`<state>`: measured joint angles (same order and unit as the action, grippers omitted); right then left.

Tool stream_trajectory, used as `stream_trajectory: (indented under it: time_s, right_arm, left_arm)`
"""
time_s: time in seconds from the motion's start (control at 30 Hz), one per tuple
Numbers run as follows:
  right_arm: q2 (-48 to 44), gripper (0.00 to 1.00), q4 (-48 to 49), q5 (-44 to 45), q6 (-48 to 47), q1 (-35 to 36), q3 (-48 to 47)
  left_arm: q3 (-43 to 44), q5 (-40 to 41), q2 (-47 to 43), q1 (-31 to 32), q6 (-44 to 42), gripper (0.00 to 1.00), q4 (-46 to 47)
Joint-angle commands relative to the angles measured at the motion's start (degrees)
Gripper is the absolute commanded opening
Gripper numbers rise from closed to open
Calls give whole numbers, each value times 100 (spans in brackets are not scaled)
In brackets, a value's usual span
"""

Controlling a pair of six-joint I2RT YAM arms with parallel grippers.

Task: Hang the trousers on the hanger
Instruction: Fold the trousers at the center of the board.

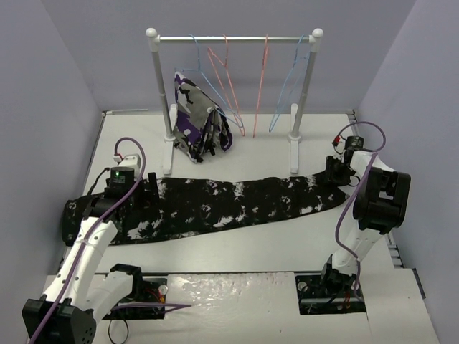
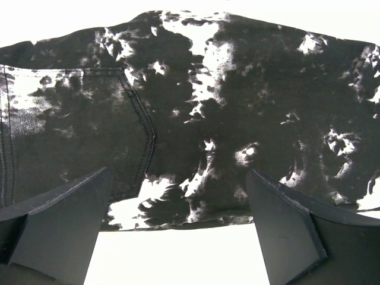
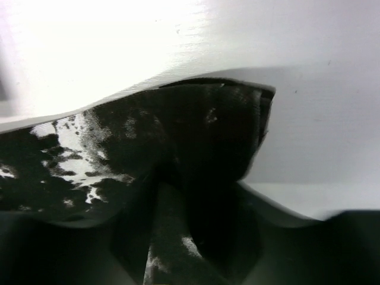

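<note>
The trousers [image 1: 237, 201], black with white splotches, lie stretched flat across the table from left to right. My left gripper [image 1: 140, 192] hovers over their waist end with its jaws wide open; in the left wrist view [image 2: 179, 171] both fingers stand apart above the pocket area and near hem of the trousers [image 2: 237, 89]. At the far right, my right gripper [image 1: 336, 172] is at the leg end. The right wrist view shows it [image 3: 196, 202] closed on a bunched fold of the trousers [image 3: 107, 148]. A light-blue hanger [image 1: 289, 86] hangs free at the rail's right.
A white rack [image 1: 233, 37] stands at the back on two posts. On it hang pink-red hangers [image 1: 226, 79] and another light-blue hanger [image 1: 199, 61] by a purple, white and black garment [image 1: 197, 122]. Walls close in left, right and behind.
</note>
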<state>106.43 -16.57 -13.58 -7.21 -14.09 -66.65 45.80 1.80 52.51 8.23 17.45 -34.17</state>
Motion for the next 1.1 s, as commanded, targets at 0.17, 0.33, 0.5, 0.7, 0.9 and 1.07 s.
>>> stream_trajectory:
  time_s: [0.17, 0.33, 0.5, 0.7, 0.9, 1.07]
  right_arm:
    - [-351, 0, -890, -68, 168, 30, -522]
    - [-887, 0, -1265, 426, 649, 12, -1297]
    - [-1684, 0, -1989, 1274, 1364, -216, -2072]
    - [-2160, 0, -2425, 1961, 1402, -825, -2772]
    - [-1945, 0, -2767, 2500, 1399, -803, -3649]
    - [-1673, 0, -2947, 2060, 1376, -298, -4311]
  left_arm:
    - [234, 77, -76, 38, -42, 94, 104]
    - [236, 13, 61, 38, 79, 94, 95]
    - [489, 105, 402, 30, 391, 94, -115]
    - [960, -64, 272, 32, 630, 94, -523]
    - [1483, 157, 2, 38, 752, 94, -1100]
    - [1962, 368, -206, 34, 759, 94, -1732]
